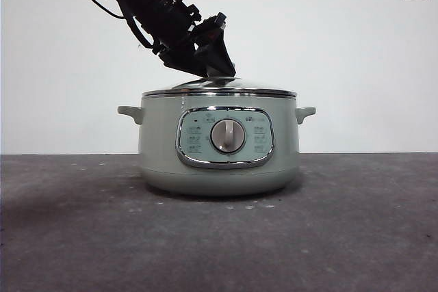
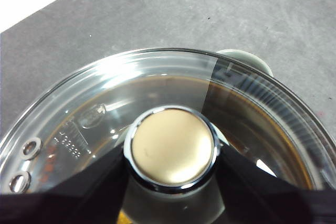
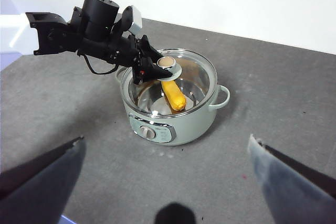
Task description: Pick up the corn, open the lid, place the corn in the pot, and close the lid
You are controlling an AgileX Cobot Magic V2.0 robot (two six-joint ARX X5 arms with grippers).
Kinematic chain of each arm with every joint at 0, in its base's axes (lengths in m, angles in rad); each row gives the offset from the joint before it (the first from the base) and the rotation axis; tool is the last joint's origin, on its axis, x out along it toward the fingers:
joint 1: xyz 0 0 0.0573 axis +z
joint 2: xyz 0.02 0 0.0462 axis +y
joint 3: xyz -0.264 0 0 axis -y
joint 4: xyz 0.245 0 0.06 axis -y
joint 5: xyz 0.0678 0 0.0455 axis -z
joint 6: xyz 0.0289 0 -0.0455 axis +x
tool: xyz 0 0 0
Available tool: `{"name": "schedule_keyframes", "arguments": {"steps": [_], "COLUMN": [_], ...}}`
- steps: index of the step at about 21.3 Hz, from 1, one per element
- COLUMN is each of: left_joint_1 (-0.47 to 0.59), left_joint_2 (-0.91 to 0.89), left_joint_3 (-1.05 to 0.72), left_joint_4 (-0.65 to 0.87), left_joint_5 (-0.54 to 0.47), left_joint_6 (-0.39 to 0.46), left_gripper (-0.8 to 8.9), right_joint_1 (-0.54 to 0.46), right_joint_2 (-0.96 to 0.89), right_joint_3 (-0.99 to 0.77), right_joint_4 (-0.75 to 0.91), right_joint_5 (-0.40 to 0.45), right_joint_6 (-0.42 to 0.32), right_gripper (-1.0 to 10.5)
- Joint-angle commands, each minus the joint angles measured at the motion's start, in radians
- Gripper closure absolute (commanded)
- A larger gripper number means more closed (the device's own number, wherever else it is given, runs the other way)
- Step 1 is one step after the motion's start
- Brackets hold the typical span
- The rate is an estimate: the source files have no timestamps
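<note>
Right wrist view shows corn inside

From the front, my left end effector hides the lid's knob and the corn cannot be seen inside the pot. My left wrist camera crops the lid at its edges. My right end effector's jaws appear blurred, cut by the frame.
</note>
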Motion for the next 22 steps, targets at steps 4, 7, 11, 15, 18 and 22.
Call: {"name": "schedule_keyframes", "arguments": {"steps": [4, 7, 11, 15, 18, 22], "left_joint_1": [0.011, 0.018, 0.028, 0.031, 0.031, 0.030], "left_joint_2": [-0.010, -0.075, -0.250, -0.493, -0.657, -0.787], "left_joint_3": [0.002, 0.002, 0.002, 0.002, 0.002, 0.002], "left_joint_4": [-0.014, -0.053, -0.209, -0.474, -0.626, -0.717], "left_joint_5": [-0.001, -0.001, 0.000, 0.003, 0.003, 0.003], "left_joint_6": [-0.030, -0.038, -0.059, -0.083, -0.091, -0.097], "left_gripper": [3.64, 3.64, 3.65, 3.66, 3.74, 3.74], "right_joint_1": [0.001, 0.001, 0.001, 0.001, 0.001, 0.001], "right_joint_2": [-0.002, -0.002, 0.000, 0.015, 0.043, 0.074], "right_joint_3": [-0.007, -0.007, -0.007, -0.009, -0.009, -0.022], "right_joint_4": [-0.025, -0.025, -0.025, -0.025, -0.025, -0.025], "right_joint_5": [0.000, 0.000, 0.000, -0.003, -0.024, -0.121], "right_joint_6": [0.004, 0.004, 0.004, -0.001, -0.006, -0.008], "right_gripper": [4.2, 4.2, 4.2, 4.2, 4.2, 4.2]}}
